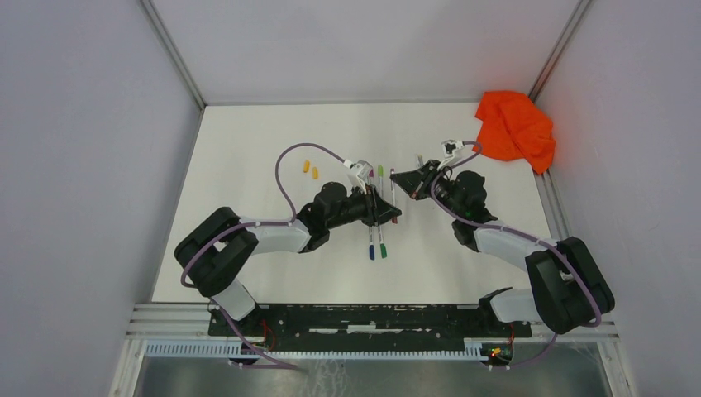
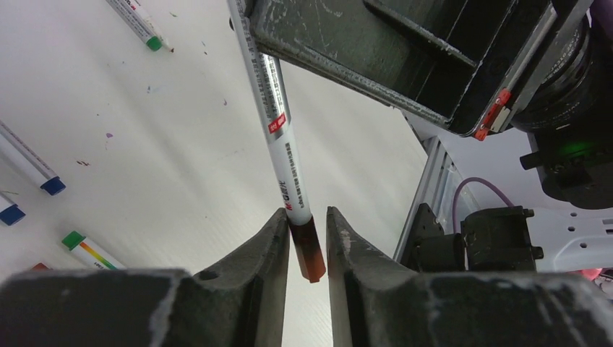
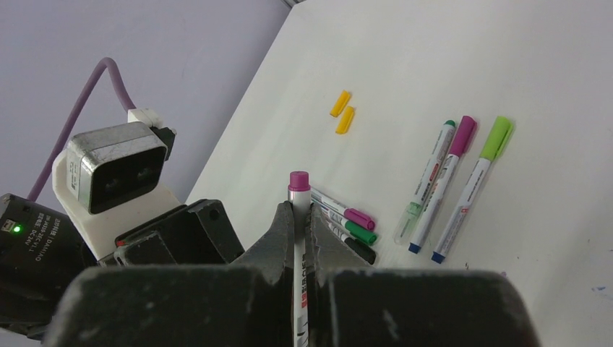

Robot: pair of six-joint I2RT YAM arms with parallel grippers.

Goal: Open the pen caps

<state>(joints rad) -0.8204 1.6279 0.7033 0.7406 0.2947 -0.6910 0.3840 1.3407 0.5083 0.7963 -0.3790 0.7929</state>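
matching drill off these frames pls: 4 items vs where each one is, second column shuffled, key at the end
1 yellow caps
2 dark red cap
3 orange cloth
4 lime cap

A between the jaws of the left gripper
B far right corner of the table
C loose on the table, off any pen
D on a pen lying on the table

Pairs: 1-C, 2-A, 3-B, 4-D

lab enclosure: grey panel walls, aluminium frame, white table
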